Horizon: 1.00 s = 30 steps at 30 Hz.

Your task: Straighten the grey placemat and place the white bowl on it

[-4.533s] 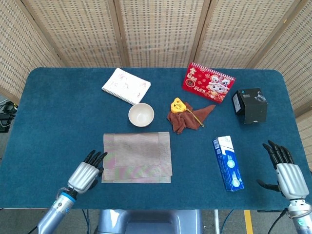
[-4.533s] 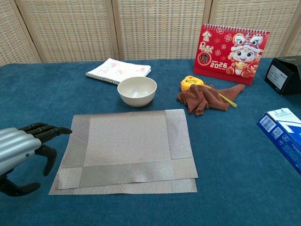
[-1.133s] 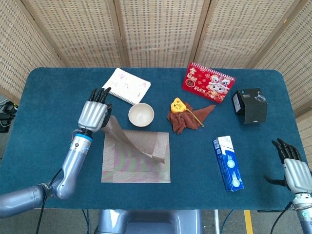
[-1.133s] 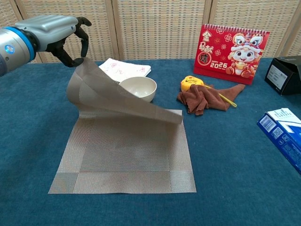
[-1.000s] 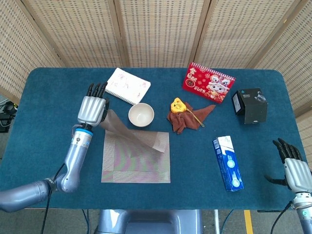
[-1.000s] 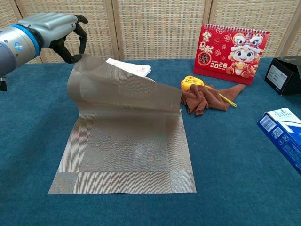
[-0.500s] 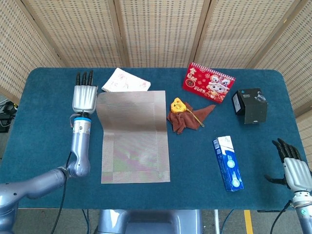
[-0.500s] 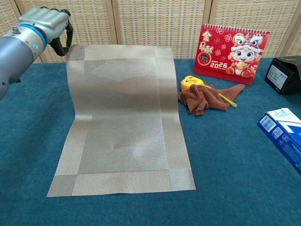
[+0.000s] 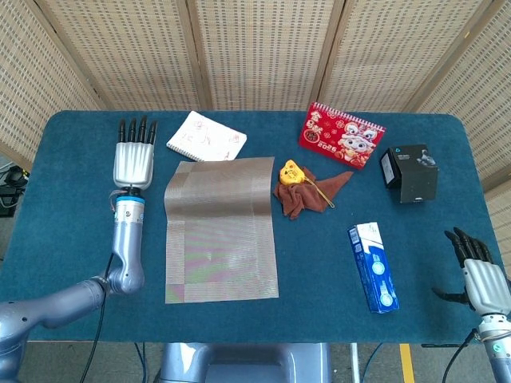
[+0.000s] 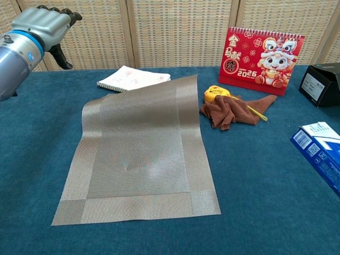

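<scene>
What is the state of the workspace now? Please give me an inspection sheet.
Surface: blue table.
Job's things: grey placemat unfolded, far edge raised; white bowl not visible.
Clutter: notebook, red calendar, brown cloth with yellow toy, black box, blue carton.
Hands: left hand open, off the mat; right hand open, holding nothing.
Cables: black cable at left arm.
Surroundings: woven screens.

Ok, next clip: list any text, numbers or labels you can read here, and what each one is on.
"2025": red desk calendar, left of the cartoon lion; the gold Chinese characters at its upper left are too stylised to read.
Blue and white box: print too small to read.
Black box: label blurred.
Notepad: faint red scribbles, unreadable.
</scene>
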### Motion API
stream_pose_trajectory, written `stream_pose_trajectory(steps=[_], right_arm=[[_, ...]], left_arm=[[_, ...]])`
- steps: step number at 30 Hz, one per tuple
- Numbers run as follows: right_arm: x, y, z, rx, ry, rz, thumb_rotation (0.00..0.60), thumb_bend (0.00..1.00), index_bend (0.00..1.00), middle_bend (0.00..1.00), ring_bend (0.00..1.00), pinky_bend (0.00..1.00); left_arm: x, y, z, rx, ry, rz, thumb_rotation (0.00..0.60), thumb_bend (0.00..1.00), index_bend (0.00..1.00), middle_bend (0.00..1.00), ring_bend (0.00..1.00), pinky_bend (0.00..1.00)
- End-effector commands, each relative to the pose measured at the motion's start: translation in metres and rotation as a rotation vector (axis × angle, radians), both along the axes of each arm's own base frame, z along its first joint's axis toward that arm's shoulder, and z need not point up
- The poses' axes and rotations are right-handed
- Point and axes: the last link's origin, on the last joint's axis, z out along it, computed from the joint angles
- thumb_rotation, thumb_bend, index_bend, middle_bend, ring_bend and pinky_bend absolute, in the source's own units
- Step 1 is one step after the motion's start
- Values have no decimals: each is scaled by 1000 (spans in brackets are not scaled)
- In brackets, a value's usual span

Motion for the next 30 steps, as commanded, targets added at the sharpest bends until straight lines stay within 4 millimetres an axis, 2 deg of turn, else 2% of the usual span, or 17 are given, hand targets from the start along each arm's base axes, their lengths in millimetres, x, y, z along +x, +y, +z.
stream_pose_trajectory(steps=[1,3,6,8,15,20,25,30], right_arm=[[0,0,0,1,1,1,600,58,47,0,0,0],[0,1,-1,2,3,2,600,58,47,0,0,0],[1,2,-3,9,6,4,600,58,47,0,0,0],[3,3,-7,24,14,12,600,58,47,0,0,0],[6,6,-16,52,27,28,600,58,47,0,0,0],[13,11,-25,83,44,69,600,58,47,0,0,0],[19,14,-29,99,52,116,600,58,48,0,0,0],[24,16,-32,118,56,170,600,58,61,0,0,0]], left_arm=[[-9,-18,11,-6,-53,-38,600,198,0,0,0,0],[-12,-24,15,-10,-66,-48,600,198,0,0,0,0],[-22,-46,25,-23,-93,-75,600,198,0,0,0,0],[-39,-77,38,-28,-121,-78,600,198,0,0,0,0],[-69,-138,62,-49,-164,-81,600,198,0,0,0,0],[-97,-199,79,-47,-205,-63,600,198,0,0,0,0],[-115,-234,87,-43,-270,-39,600,198,0,0,0,0],[-128,-259,91,-35,-283,-13,600,198,0,0,0,0]])
